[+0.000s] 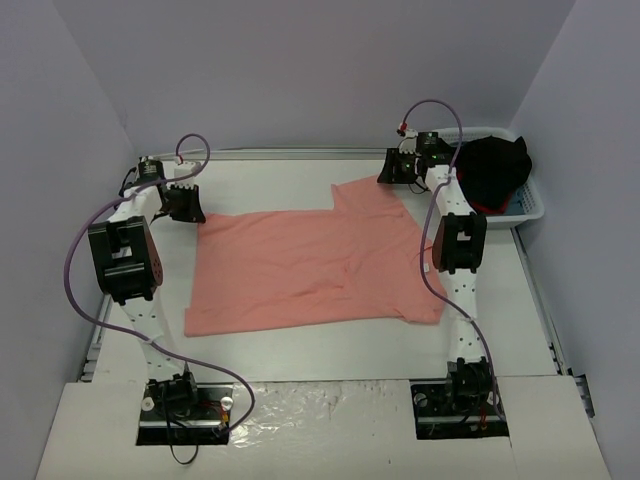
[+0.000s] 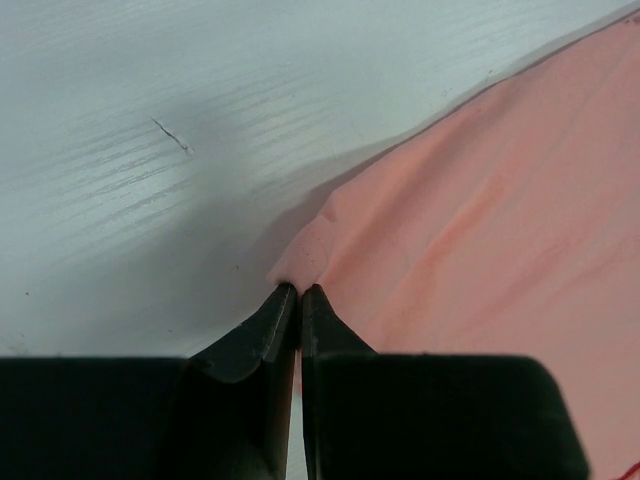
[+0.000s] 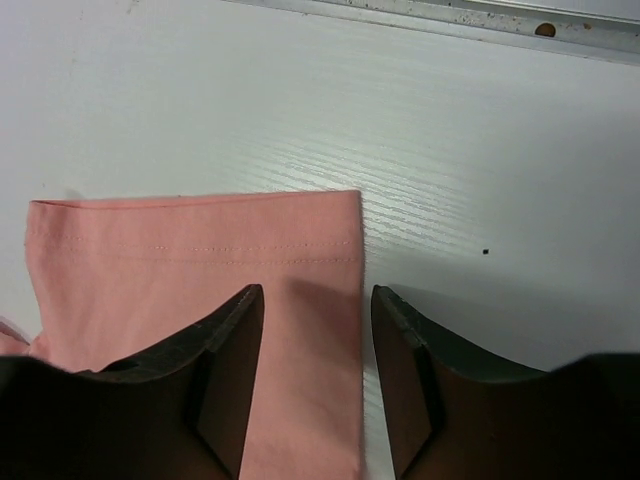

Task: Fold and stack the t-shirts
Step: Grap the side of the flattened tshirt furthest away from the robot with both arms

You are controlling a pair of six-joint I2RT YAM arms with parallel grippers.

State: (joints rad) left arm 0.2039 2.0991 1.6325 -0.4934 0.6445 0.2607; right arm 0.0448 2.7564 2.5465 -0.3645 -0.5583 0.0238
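One t-shirt corner in left gripper

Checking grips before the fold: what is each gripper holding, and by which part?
The left gripper pinches the t-shirt by a corner. The right gripper holds nothing: its jaws stand open astride the sleeve edge.

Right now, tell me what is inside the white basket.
A heap of black cloth fills the basket, with a strip of red at its near edge. Anything beneath that heap is covered.
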